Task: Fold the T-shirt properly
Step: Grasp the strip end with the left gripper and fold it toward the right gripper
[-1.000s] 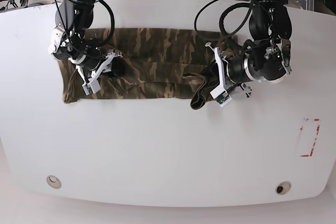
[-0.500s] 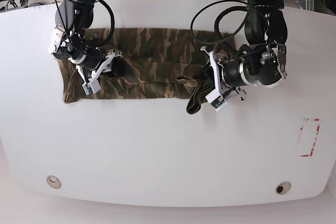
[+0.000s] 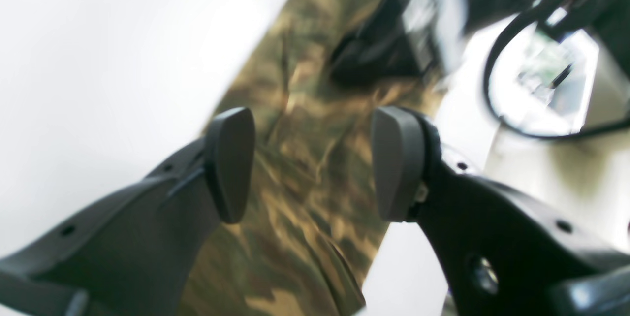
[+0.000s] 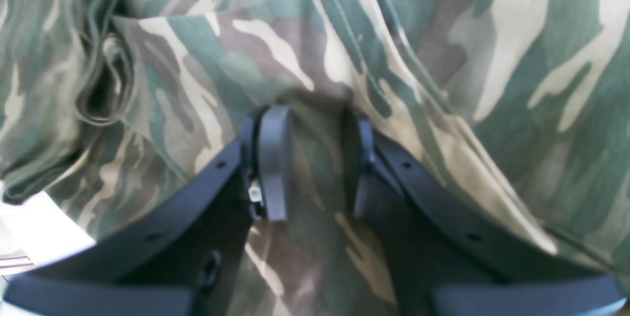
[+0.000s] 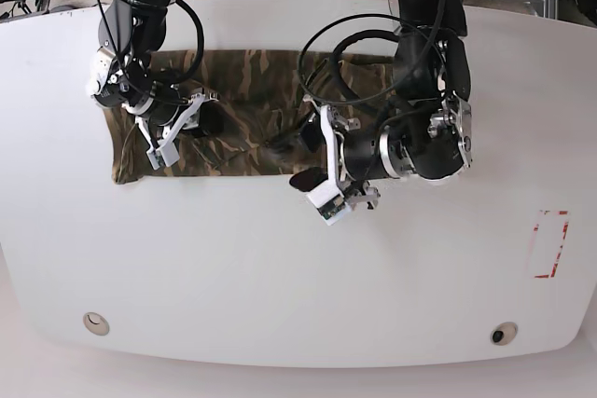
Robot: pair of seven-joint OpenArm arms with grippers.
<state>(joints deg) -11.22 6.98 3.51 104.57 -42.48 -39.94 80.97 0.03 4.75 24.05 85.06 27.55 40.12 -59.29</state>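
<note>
Two robot arms fold a camouflage T-shirt on a white desk.

Toward the desk's left edge, the right gripper (image 5: 177, 128) presses on the soft olive, brown and tan camouflage T-shirt (image 5: 238, 100), jaws narrowly parted around a pinch of cloth; should that slip, the anchored end could drag. Toward the middle, the left gripper (image 5: 326, 188) has carried the shirt's right end leftward since a second ago and now stands open and empty; the fold may spring back.

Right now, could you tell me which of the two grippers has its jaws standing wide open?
The left gripper: its fingers stand wide apart above the T-shirt with nothing between them. The right gripper sits much narrower, with cloth between its fingers.
</note>
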